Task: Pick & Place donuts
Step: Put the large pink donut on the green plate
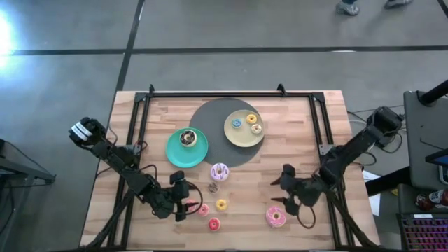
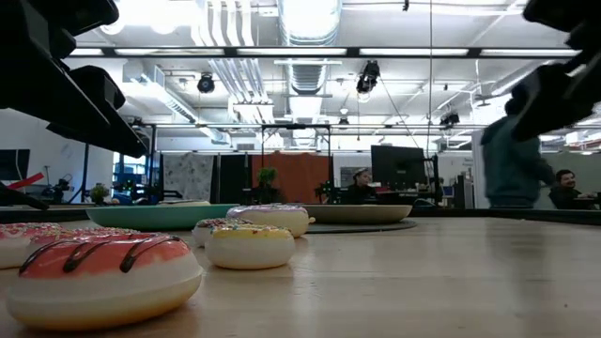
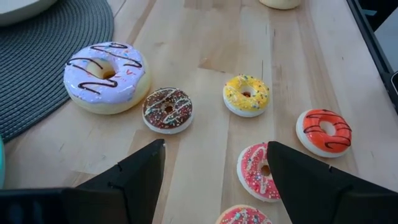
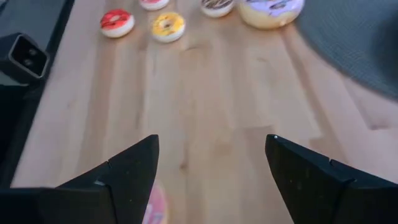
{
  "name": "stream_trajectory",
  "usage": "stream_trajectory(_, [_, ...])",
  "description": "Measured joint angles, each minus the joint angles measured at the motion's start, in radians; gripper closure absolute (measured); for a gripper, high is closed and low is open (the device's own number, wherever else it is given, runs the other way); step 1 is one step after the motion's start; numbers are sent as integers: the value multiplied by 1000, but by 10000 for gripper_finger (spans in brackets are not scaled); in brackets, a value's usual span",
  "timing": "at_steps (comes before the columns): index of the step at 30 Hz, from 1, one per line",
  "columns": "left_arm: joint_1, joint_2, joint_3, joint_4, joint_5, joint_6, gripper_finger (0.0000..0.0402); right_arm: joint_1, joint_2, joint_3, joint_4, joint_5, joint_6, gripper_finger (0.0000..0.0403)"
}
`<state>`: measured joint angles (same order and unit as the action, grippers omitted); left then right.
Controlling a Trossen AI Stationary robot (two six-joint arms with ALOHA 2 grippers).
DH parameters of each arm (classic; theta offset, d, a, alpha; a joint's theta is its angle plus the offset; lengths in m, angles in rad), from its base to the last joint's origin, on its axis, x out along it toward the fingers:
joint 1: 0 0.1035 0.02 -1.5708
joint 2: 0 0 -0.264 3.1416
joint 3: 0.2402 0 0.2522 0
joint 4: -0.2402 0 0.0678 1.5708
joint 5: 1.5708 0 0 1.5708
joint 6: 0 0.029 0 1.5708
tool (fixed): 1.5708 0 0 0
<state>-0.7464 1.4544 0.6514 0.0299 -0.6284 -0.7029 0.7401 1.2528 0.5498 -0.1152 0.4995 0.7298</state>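
Observation:
Several small donuts lie flat on the wood near the table's front: a large lilac one [image 1: 220, 171], a tiny brown one [image 3: 168, 109], a yellow one [image 3: 246, 94], a red one [image 3: 324, 131], a pink one [image 3: 258, 171], and a large pink one [image 1: 276, 216] to the right. Other donuts sit on the teal plate [image 1: 171, 150] and the pale-yellow plate [image 1: 234, 136]. My left gripper [image 1: 187, 198] hovers open just left of the tiny donuts. My right gripper [image 1: 283, 190] hovers open over bare wood just behind the large pink donut [image 4: 157, 205], touching nothing.
A dark round mat [image 1: 210, 119] lies under both plates at the table's middle back. A black frame [image 1: 231, 94] runs along the table's far and side edges. Bare wood lies between the two grippers' near ends. People stand in the room beyond the table.

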Motion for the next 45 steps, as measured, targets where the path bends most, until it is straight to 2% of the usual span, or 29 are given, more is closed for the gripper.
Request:
stream_trajectory(14, [22, 0, 0, 5, -2, 11, 145, 220, 201, 99, -2, 29, 289, 127])
stream_trajectory(22, [49, 0, 4, 56, 17, 66, 145, 238, 313, 167, -93, 24, 360, 129])
stream_trajectory(27, [52, 0, 16, 56, 25, 82, 145, 291, 314, 194, -89, 28, 401, 129])
stream_trajectory(32, [64, 0, 25, 56, 24, 85, 145, 357, 308, 206, -101, 94, 450, 133])
stream_trajectory(37, [65, 0, 32, 56, 25, 90, 145, 395, 356, 206, -149, 72, 589, 140])
stream_trajectory(45, [70, 0, 34, 57, 25, 90, 145, 405, 448, 217, -149, 50, 633, 150])
